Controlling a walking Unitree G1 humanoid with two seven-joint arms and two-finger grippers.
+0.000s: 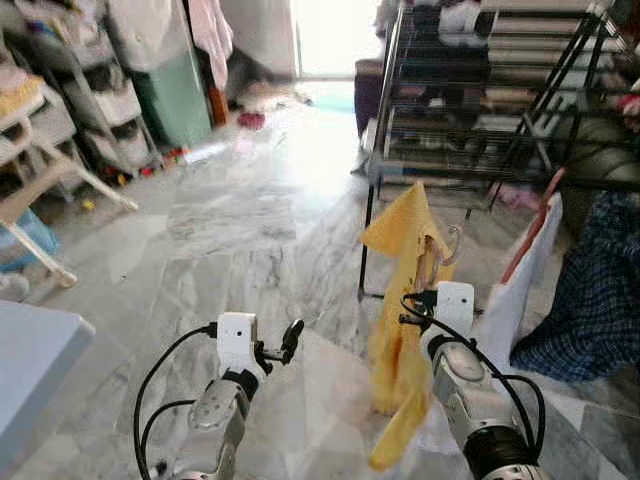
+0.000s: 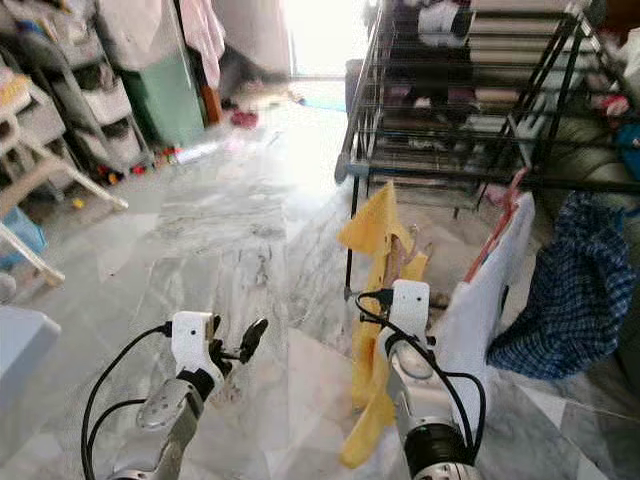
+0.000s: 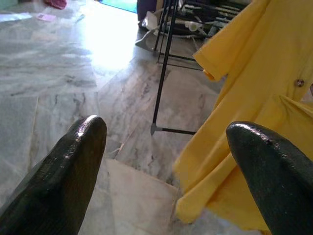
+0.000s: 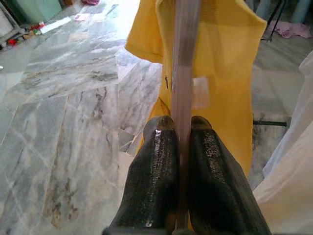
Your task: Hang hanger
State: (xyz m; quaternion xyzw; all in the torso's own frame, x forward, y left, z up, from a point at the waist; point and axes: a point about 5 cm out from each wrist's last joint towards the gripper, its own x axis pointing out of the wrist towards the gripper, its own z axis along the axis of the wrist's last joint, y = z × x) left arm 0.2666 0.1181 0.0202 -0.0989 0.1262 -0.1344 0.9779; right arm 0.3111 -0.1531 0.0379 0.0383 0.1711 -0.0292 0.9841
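A yellow shirt hangs on a pale pink hanger whose hook sticks up beside the collar. My right gripper is shut on the hanger's bar, holding shirt and hanger up in front of the black drying rack. Over the floor to the shirt's left, my left gripper is open and empty; its fingers frame the shirt and a rack leg.
White cloth and a blue checked garment hang on the rack at right. Shelves and boxes line the left wall, with a white folding frame. A grey surface corner is at lower left. Marble floor lies ahead.
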